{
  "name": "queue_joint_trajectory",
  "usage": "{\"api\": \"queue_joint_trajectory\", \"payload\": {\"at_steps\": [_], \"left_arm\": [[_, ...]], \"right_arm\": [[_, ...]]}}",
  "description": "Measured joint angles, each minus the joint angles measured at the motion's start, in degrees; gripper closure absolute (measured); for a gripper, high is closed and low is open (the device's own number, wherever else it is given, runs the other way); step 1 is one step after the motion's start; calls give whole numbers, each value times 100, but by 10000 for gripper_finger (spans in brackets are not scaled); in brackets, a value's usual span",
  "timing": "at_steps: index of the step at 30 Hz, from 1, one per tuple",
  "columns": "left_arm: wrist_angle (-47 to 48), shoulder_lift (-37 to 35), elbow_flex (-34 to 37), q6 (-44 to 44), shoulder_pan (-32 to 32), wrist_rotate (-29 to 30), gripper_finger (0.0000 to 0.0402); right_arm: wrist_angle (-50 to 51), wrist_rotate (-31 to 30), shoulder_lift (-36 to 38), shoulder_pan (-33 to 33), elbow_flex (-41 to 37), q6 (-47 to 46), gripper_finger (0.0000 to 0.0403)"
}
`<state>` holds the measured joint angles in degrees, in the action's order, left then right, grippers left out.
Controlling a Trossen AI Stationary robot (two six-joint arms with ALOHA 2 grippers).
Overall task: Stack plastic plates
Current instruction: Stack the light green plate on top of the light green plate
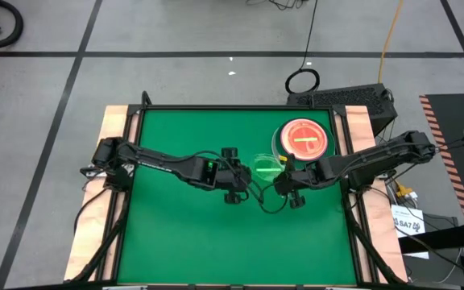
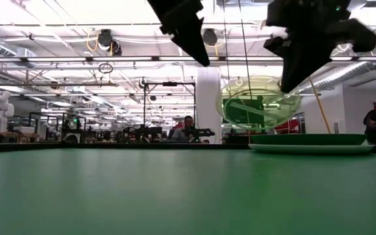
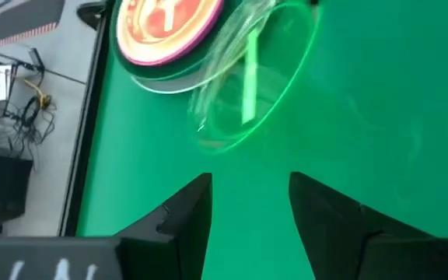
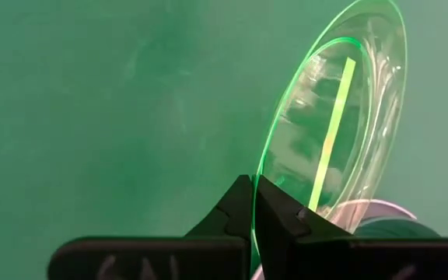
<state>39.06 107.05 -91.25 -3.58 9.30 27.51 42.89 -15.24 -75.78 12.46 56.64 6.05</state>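
Note:
A small translucent green plate (image 1: pixel 267 169) with one stripe is in my right gripper (image 1: pixel 283 179), in the air over the mat's middle. In the low view the green plate (image 2: pixel 260 101) hangs tilted, well above the table. My left gripper (image 1: pixel 250 174) is open just left of it, touching nothing; its wrist view shows the open fingers (image 3: pixel 251 183) short of the green plate (image 3: pixel 259 78). A stack of larger plates (image 1: pixel 303 138) rests flat on the mat near the far right corner, a translucent pink plate (image 3: pixel 166 27) on top. My right gripper (image 4: pixel 253 190) pinches the green plate's rim (image 4: pixel 260 167) between its two fingers, one on each face. In the low view the fingers (image 2: pixel 291 78) slant down onto the plate's right edge. The plate is lifted clear of the table and tilted steeply.
The green mat (image 1: pixel 184 234) has open room on its left and near sides. Wooden borders (image 1: pixel 113 129) flank the mat. The stack (image 2: pixel 312 145) sits low, just right of and behind the held plate. People and equipment show in the room beyond the table.

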Motion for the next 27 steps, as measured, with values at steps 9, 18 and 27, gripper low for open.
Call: {"api": "queue_joint_trajectory", "payload": {"at_steps": [9,18,27], "left_arm": [[-46,-504,543,387,104,83,222],[-2064,-1315,2308,297,80,137,222],[-3862,-2134,3984,244,-151,92,222]], "right_arm": [[605,-743,822,420,0,-666,403],[1858,-1495,1448,438,0,-1433,403],[2372,-2079,1553,103,-207,-1714,403]]}}
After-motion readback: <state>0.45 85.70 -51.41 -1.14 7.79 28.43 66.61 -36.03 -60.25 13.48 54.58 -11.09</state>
